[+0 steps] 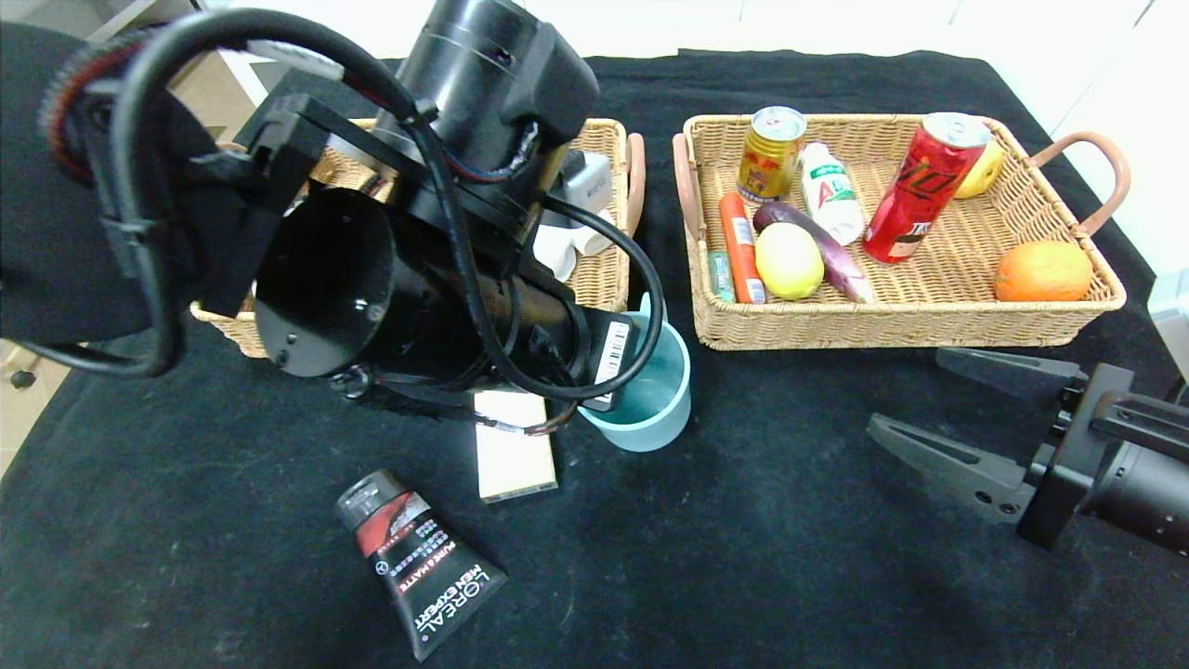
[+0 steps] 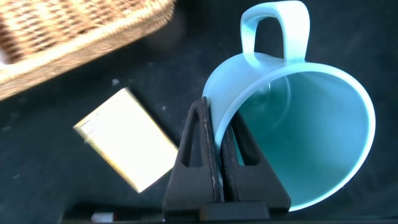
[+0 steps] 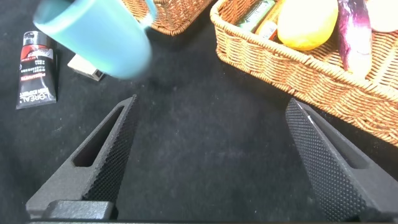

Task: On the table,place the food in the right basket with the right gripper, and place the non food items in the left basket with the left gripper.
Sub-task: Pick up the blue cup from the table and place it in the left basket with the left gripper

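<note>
My left gripper (image 2: 214, 106) is shut on the rim of a light blue cup (image 2: 311, 124), one finger inside and one outside. The cup (image 1: 650, 400) hangs tilted just in front of the left basket (image 1: 604, 279), its handle toward the basket; it also shows in the right wrist view (image 3: 93, 37). A cream box (image 1: 514, 455) and a black L'Oreal tube (image 1: 418, 557) lie on the black cloth. The right basket (image 1: 892, 321) holds cans, a bottle, a sausage, a lemon, an eggplant and an orange. My right gripper (image 1: 906, 390) is open and empty in front of the right basket.
The left arm's body hides most of the left basket; white items (image 1: 581, 237) show inside it. The cream box (image 2: 127, 140) lies close beside the cup. The tube (image 3: 36, 78) lies near the table's front.
</note>
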Motion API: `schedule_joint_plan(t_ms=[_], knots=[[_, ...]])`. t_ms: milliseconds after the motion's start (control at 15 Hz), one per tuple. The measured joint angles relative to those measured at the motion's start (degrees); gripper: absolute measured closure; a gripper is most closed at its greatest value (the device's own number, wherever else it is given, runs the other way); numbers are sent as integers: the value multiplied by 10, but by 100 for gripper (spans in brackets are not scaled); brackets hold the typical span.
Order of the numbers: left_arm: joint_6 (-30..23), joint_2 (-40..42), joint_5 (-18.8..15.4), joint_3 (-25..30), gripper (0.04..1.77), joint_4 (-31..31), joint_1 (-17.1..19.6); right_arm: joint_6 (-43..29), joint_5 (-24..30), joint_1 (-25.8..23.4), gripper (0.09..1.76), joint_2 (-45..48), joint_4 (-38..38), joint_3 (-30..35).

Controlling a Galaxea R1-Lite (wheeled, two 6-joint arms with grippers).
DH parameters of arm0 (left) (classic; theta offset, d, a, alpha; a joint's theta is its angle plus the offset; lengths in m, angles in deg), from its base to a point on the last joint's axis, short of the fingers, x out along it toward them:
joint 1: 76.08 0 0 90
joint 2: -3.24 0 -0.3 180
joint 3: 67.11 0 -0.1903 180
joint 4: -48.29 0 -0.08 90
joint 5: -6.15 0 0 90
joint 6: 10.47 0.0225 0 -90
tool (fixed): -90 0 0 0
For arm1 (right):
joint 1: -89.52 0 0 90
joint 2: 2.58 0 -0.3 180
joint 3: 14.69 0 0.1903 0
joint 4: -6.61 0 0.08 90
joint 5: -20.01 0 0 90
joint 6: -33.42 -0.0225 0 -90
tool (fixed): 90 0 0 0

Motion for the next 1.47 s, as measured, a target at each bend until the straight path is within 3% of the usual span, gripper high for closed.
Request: schedule_joint_plan(t_ms=[400,600,1067,1467], knots=[[7,73,-7,7,164,-17,8,0,0,0,14,0,0,1],[20,92,-10,2,164,-15,42,0,0,0,14,-1,0,1],[63,99,-100,-18,164,-1,203,1,0,0,14,-5,0,1],[95,48,-158,-30,164,126,331,4,0,0,14,-14,0,3]])
